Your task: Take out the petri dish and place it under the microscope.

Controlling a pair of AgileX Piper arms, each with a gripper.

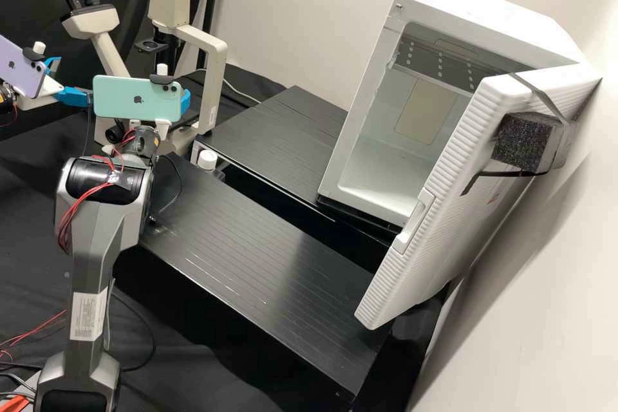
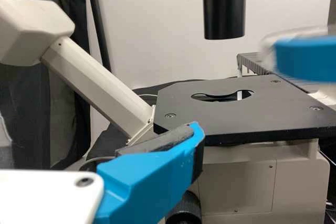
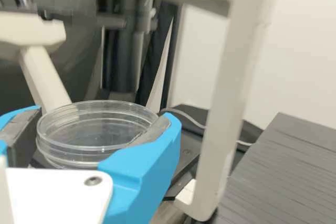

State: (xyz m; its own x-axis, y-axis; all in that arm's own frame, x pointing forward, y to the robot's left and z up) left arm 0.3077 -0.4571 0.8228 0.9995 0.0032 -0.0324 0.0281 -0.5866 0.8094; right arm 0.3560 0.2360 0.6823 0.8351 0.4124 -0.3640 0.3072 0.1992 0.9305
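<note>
The right tool (image 1: 186, 102) grips the petri dish (image 3: 79, 149) — near the microscope (image 1: 215, 77).

From afar I'm seeing a grey arm (image 1: 93, 257): red wires (image 1: 62, 225) looping off a black joint (image 1: 85, 175), white label (image 1: 88, 317) showing below; up close, bright blue fingers (image 3: 140, 171) wearing dark pads (image 3: 153, 131), one screw (image 3: 93, 181) dotting their white mount (image 3: 55, 198).

the microscope (image 1: 214, 77) is cream, with black eyepieces (image 1: 71, 0) and a black stage (image 2: 210, 119). right of it are a white cabinet (image 1: 483, 13) and its white, ridged door (image 1: 399, 283). nearer than it, the black platform (image 1: 257, 257) has thin parallel lines. by it are a mint phone (image 1: 112, 96) and blue fingers (image 1: 185, 102) with dark grey pads (image 3: 152, 132).
</note>
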